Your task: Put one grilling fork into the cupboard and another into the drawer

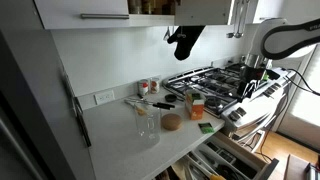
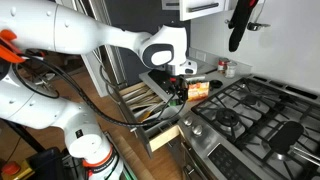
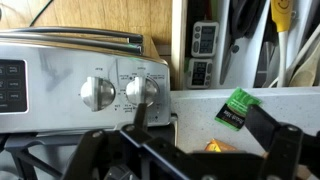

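Observation:
A grilling fork (image 1: 150,102) with a black handle lies on the pale counter (image 1: 120,135) beside small jars. My gripper (image 2: 178,88) hangs over the counter edge between the stove and the open drawer (image 2: 148,100). In the wrist view my gripper (image 3: 178,138) has its fingers spread wide, so it is open. A dark thin bar (image 3: 138,112) crosses between them, and I cannot tell whether it is a fork. The drawer (image 3: 245,40) holds several utensils. The cupboard (image 1: 85,10) with its steel bar handle is partly open, high above the counter.
The gas stove (image 1: 215,78) with knobs (image 3: 97,92) stands beside the counter. A green packet (image 3: 238,108), an orange box (image 1: 195,103), a glass jar (image 1: 147,122) and a round wooden piece (image 1: 172,122) sit on the counter. A black mitt (image 1: 184,40) hangs above.

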`<state>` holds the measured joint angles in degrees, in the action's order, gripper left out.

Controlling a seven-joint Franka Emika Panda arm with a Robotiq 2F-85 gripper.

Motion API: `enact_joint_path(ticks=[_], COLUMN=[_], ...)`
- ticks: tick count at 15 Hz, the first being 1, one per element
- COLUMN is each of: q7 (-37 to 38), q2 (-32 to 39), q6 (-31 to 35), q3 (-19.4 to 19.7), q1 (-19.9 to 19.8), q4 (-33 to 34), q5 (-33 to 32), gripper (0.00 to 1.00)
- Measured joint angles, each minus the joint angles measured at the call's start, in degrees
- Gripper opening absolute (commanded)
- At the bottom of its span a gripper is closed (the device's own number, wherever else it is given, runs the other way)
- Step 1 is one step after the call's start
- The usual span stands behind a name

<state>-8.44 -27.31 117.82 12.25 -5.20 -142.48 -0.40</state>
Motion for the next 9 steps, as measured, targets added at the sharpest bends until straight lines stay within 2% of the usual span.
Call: enact_joint_path(ticks=[9], q7=[-0.3], q2=[0.0], q6=[0.1], q3=[-0.3], q1=[0.1], q4=[0.1], q5=[0.1], gripper=[1.00])
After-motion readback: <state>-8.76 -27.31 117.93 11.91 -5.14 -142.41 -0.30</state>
